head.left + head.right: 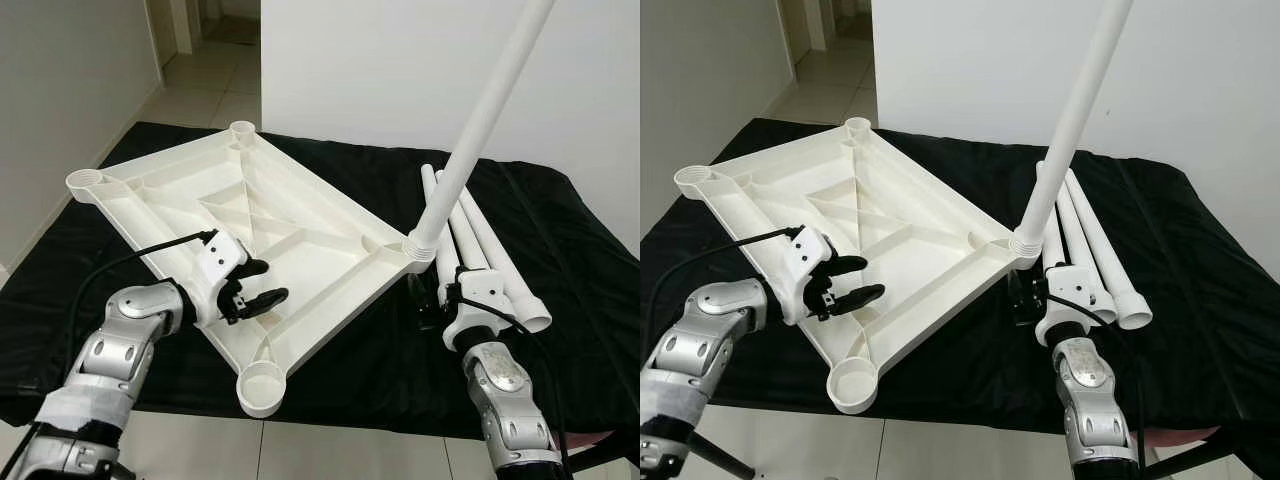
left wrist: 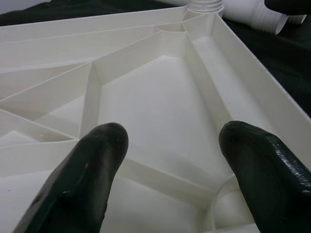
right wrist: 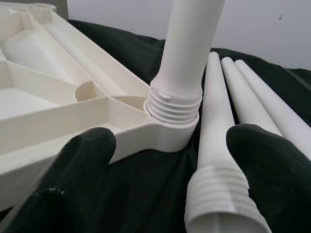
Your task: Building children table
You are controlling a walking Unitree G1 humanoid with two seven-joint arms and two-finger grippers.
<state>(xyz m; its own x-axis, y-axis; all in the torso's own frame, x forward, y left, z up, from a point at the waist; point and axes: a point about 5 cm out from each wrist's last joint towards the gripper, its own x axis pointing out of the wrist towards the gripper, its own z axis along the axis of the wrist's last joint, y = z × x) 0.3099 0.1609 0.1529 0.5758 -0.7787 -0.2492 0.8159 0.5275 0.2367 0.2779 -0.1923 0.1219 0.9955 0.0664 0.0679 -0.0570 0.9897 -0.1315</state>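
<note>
Underneath, black cloth (image 1: 560, 250) — pale floor tiles (image 1: 205, 95), white wall (image 1: 380, 70).

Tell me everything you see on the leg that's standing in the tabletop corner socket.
The standing leg is a long white plastic-looking tube, its threaded end seated in a corner socket of the upside-down tabletop, with several threads still showing. It leans away from the tabletop and runs out of the picture's top. The right gripper is open just before its base, not touching.

One white tabletop (image 1: 270, 240), underside up, with four corner sockets. Four white legs: one leg (image 1: 480, 130) stands in the right corner socket; three loose legs (image 1: 480, 245) lie side by side on the black-covered bench (image 1: 590, 260).
</note>
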